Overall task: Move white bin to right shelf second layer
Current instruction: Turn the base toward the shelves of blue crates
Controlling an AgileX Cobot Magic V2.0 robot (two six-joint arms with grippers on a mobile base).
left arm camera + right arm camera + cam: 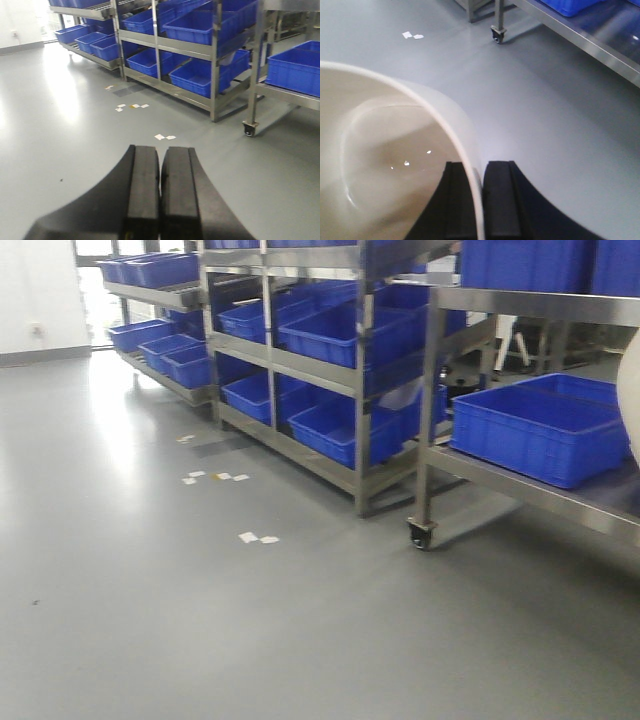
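Across the front view, steel racks (365,390) of blue crates (540,430) stood ahead; a pale blur at the right edge looked like the white bin (632,390), and the right shelf second layer could not be picked out. From the left wrist, the left gripper (160,165) had its pads pressed together on nothing. From the right wrist, the right gripper (479,172) pinched the bin's rim, one finger inside, one outside. Carrying seemed the step in hand; next, finding that level and raising the bin onto it

Crates (540,430) on rack shelves (300,359) behind, paper scraps (250,537) on floor (150,620) before them, bin wall (451,131) between right fingers (502,200)
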